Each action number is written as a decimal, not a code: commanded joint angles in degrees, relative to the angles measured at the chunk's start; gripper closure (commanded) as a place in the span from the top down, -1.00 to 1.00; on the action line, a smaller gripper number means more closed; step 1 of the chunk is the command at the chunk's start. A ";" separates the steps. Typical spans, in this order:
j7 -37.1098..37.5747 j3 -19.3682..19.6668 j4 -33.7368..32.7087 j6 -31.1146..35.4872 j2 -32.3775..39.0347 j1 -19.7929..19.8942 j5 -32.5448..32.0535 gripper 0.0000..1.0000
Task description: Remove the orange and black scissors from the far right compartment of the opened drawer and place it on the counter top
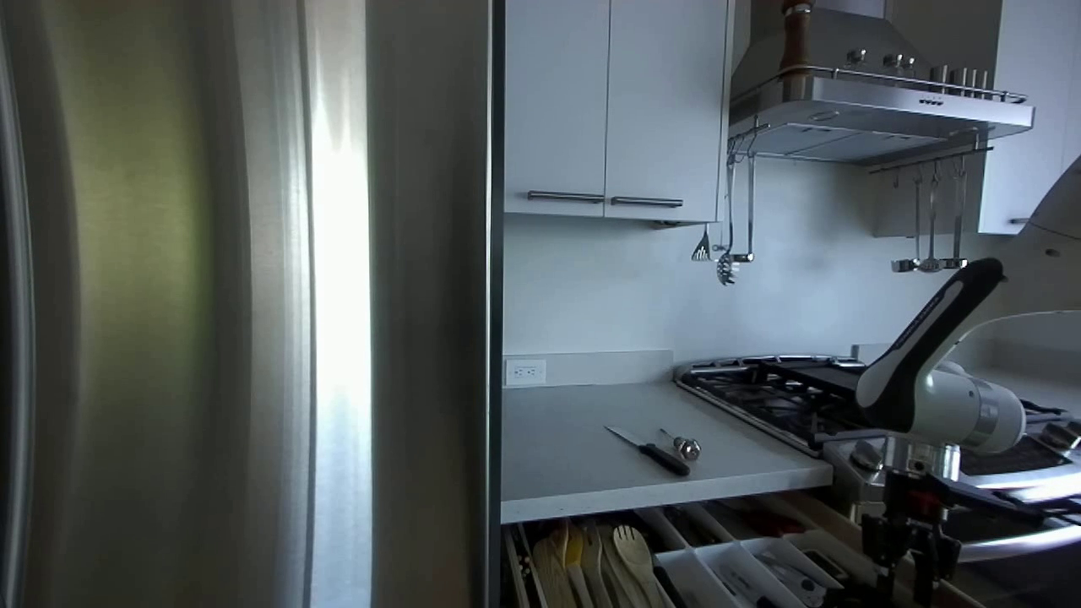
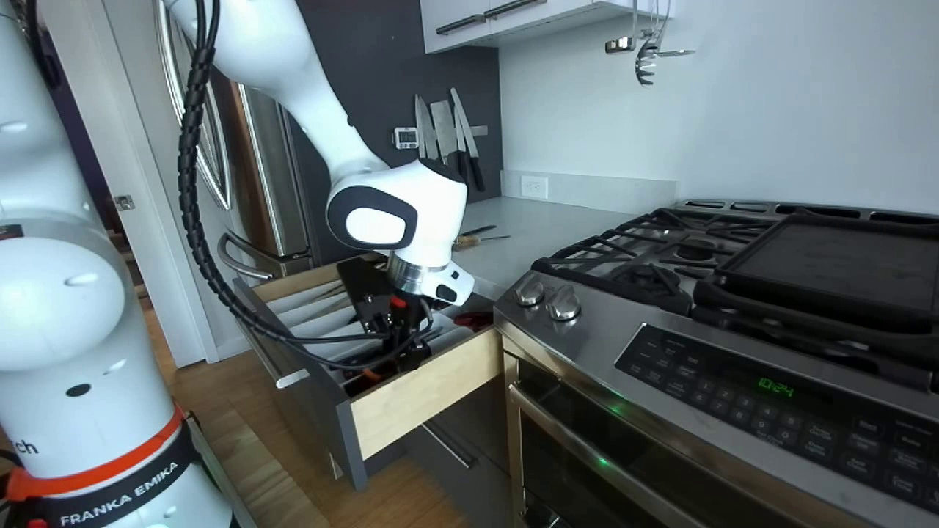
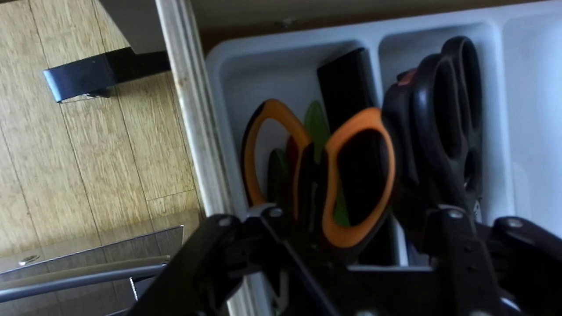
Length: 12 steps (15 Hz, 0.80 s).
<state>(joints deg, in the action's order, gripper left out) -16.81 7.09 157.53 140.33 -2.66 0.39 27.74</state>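
Gripper pointing down over the pulled-out drawer, near its wooden side. Fingers wide apart. Orange-and-black scissors partly in the gap, wrist view; cannot tell whether either finger touches them.

Scissors lie in the drawer, in the end compartment of a white tray, the one beside that wooden side. Handle loops splayed; blades hidden behind the gripper. Sharing the compartment: a black block, a green piece, a red bit mostly covered. Next compartment over: black shears, loops showing, the rest behind the gripper.

Arm bends down to the drawer in both exterior views; dark cable slung alongside it. Farther across the drawer, pale wooden utensils in a long compartment.

Counter above the drawer: black-handled knife, and just beside it a small tool with a shiny metal end. Hob adjoining, black grates, flat dark griddle on top. More knives on the dark wall, handles down, small timer near them.
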 commanded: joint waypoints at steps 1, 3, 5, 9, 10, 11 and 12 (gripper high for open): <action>0.00 -0.14 -0.04 -0.58 1.53 1.71 -0.06 0.25; 2.12 -0.41 -0.04 -0.69 1.68 1.65 -1.37 0.21; 5.64 -0.68 -0.05 0.22 1.87 1.77 -4.24 0.13; 10.91 -1.06 -0.16 0.03 0.97 2.06 -10.17 0.09; 11.52 -1.20 -0.19 -0.30 0.80 2.02 -10.99 0.14; 12.31 -1.64 -0.21 -0.47 0.99 1.77 -12.18 0.17; 13.03 -2.14 -0.24 -0.48 1.15 1.56 -13.01 0.25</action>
<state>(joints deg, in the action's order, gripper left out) -6.34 5.54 157.36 139.95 -2.55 0.65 19.34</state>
